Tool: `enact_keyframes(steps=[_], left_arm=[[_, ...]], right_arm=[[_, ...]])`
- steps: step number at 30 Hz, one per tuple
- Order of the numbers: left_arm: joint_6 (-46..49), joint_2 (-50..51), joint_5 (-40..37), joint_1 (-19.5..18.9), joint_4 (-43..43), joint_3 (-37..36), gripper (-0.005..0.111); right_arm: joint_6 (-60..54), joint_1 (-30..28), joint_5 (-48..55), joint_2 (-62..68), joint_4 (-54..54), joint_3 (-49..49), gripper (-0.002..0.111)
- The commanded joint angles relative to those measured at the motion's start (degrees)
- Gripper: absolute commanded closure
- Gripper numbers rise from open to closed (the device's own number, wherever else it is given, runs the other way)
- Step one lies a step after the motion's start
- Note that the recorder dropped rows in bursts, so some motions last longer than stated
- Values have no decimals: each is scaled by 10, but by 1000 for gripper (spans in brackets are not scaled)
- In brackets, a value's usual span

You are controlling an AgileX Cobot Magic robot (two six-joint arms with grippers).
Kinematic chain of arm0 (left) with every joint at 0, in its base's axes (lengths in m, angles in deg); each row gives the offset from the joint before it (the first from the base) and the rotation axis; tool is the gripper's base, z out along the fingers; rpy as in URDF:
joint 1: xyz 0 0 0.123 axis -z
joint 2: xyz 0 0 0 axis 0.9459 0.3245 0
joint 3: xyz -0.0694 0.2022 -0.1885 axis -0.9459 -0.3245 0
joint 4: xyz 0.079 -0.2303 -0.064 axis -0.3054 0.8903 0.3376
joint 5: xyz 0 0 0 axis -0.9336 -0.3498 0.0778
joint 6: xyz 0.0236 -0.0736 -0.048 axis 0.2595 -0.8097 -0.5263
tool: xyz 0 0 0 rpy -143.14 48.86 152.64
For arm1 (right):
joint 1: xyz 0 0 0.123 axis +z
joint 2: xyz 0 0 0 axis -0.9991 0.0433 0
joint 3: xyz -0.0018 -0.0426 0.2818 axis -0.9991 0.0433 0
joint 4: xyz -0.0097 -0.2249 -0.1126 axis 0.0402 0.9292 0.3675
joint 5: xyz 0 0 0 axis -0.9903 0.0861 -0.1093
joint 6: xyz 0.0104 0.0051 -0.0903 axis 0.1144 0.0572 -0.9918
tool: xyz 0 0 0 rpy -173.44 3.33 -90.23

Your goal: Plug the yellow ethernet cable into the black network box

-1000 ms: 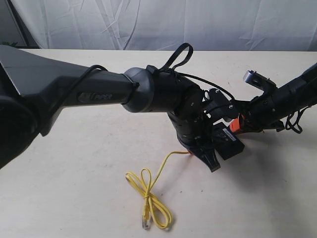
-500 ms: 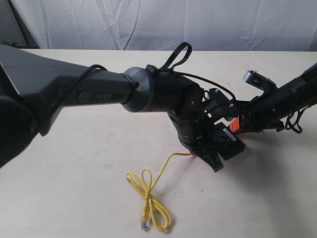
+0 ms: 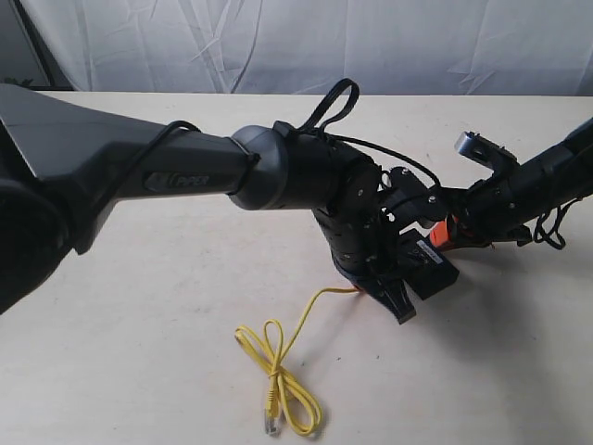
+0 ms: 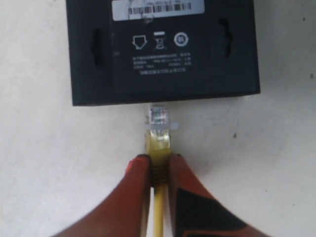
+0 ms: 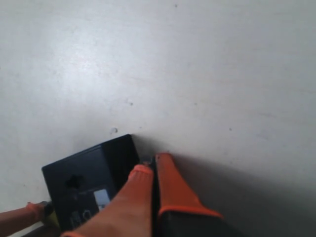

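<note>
In the left wrist view my left gripper [image 4: 158, 161] is shut on the yellow boot of the yellow ethernet cable [image 4: 158, 143]. Its clear plug tip [image 4: 158, 114] points at the near side of the black network box [image 4: 163, 54] and just reaches that edge; whether it sits in a port is hidden. A white label [image 4: 158, 7] shows on the box. My right gripper [image 5: 152, 167] is shut with nothing between its fingers, and the tips press against the box [image 5: 86, 182] at its far side. From outside, the rest of the cable [image 3: 278, 371] lies looped on the table.
The left arm [image 3: 185, 171] spans the exterior view and hides part of the box [image 3: 435, 269]. The right arm [image 3: 528, 185] reaches in from the right. A beige table [image 3: 139, 352] carries everything, with a white curtain [image 3: 371, 46] behind it.
My left gripper has crept slightly toward the box with the plug, dragging the looped cable a little along the table. The right gripper has stayed against the box.
</note>
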Motion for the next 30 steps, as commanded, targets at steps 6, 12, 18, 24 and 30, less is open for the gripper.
enact_keyframes(steps=[6,12,18,24,30], left_arm=[[-3,-17,1,1,7,2,107],[-3,-18,4,1,13,2,107],[-3,-15,11,1,15,2,107],[-3,-15,7,1,21,2,107],[-3,-15,-16,1,12,2,107]], right_arm=[[-2,0,-2,7,5,1,109],[-2,0,-3,7,5,1,109],[-2,0,1,7,5,1,109],[-2,0,3,7,4,1,109],[-2,0,3,7,4,1,109]])
